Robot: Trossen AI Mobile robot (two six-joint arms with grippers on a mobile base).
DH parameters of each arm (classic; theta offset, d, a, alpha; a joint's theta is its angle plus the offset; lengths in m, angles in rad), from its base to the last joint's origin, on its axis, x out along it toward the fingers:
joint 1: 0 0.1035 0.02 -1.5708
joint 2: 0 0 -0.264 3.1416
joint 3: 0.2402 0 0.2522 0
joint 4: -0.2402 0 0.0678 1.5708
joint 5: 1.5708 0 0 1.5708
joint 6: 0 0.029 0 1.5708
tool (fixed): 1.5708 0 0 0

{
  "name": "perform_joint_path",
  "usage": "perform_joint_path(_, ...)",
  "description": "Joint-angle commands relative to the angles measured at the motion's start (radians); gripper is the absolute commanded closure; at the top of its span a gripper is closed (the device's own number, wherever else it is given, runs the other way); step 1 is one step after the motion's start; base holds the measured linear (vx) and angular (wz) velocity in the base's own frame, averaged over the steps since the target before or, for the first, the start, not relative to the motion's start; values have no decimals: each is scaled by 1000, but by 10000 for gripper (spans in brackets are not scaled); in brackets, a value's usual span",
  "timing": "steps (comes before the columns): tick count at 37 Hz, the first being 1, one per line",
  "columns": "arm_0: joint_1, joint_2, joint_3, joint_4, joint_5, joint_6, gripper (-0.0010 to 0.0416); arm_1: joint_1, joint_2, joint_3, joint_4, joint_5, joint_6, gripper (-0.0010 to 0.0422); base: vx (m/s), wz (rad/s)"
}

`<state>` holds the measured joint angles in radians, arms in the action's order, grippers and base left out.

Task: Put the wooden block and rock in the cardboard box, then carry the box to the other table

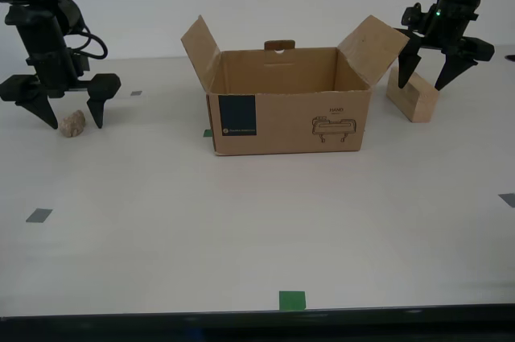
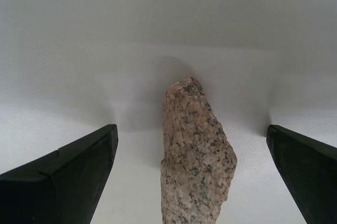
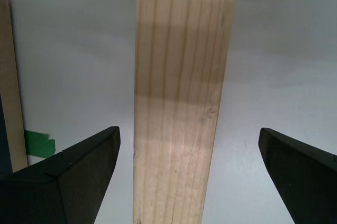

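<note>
The cardboard box stands mid-table with its flaps up and a navy blue label on its front. At the exterior view's left the tan rock lies on the table, and my second gripper is open with a finger on each side of it, not touching. The wooden block lies by the box's flap at the exterior view's right. My first gripper is open astride it, with gaps on both sides. The other table is out of view.
The off-white table carries a green tape square near its front edge and grey tape marks at the exterior view's left and right. A green tape mark lies by the box's base. A white wall runs behind.
</note>
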<state>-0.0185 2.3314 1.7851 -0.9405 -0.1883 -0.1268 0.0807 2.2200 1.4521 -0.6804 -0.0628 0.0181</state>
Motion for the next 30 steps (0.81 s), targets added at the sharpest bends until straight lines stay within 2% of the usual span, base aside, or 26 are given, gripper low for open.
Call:
perform_joint_path(1,0,4,0,7,-3,0,29,-1,0,0,-5,0,2,25,0,0)
perform_joint_path(6,1,3,-14,66,-2,0,37,-2,0,0,-5,0,1,25,0,0)
perform_joint_path(12,2,4,-24,74,-2,0,48,-2,0,0,-5,0,1,25,0,0)
perform_joint_path(24,2,5,-93,104,-2,-8,34,-2,0,0,-15,0,-2,25,0,0)
perform_joint_path(30,3,5,-118,123,-2,-8,48,-2,0,0,-16,1,-2,25,0,0)
